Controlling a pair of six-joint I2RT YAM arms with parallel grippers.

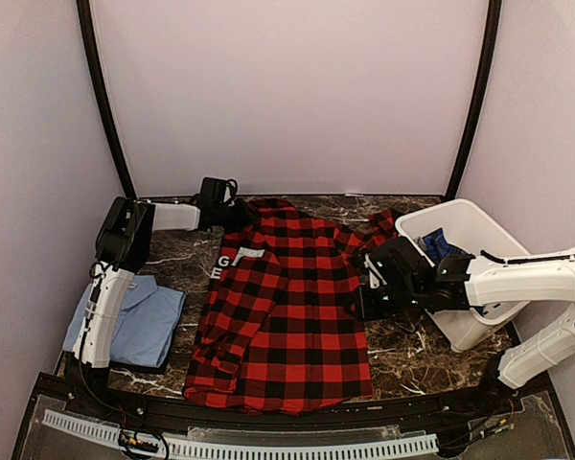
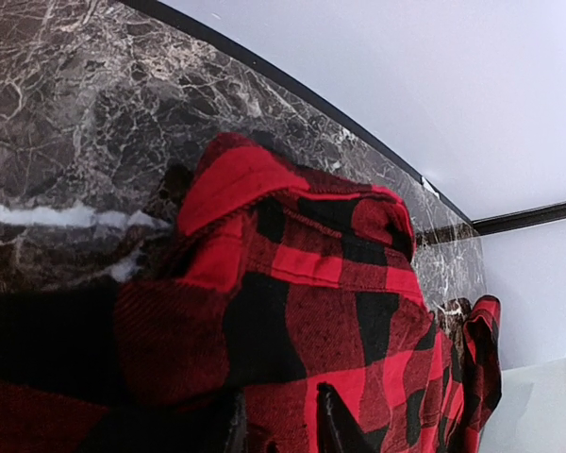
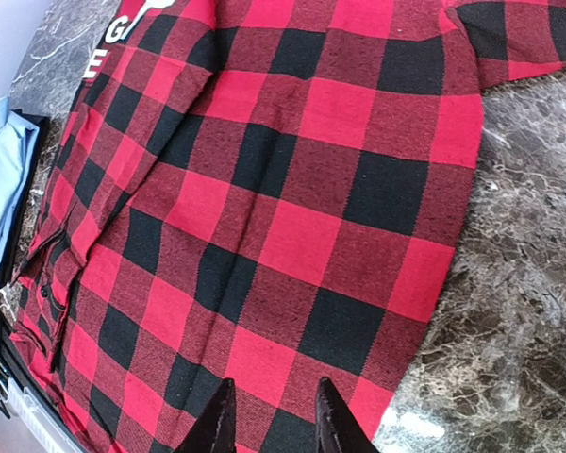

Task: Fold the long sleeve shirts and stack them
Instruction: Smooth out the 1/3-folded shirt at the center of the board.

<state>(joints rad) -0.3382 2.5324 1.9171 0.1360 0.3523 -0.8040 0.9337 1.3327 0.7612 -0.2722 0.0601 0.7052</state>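
Red-and-black checked flannel (image 1: 283,307) is spread across the middle of the marble surface (image 1: 412,355), flattened for folding. The left end effector is part open at the flannel's far-left shoulder, likely so that side can be drawn over. The right end effector (image 3: 272,425) is set narrow at the flannel's right edge; a grip cannot be confirmed. A folded light blue shirt (image 1: 144,326) is laid at the near-left corner, apparently as stack base.

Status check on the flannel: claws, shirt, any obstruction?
Left claw part open at red-and-black flannel shirt near collar. Right claw part open above its bin-side edge. Shirt lies mostly spread out. White bin close beside right claw.
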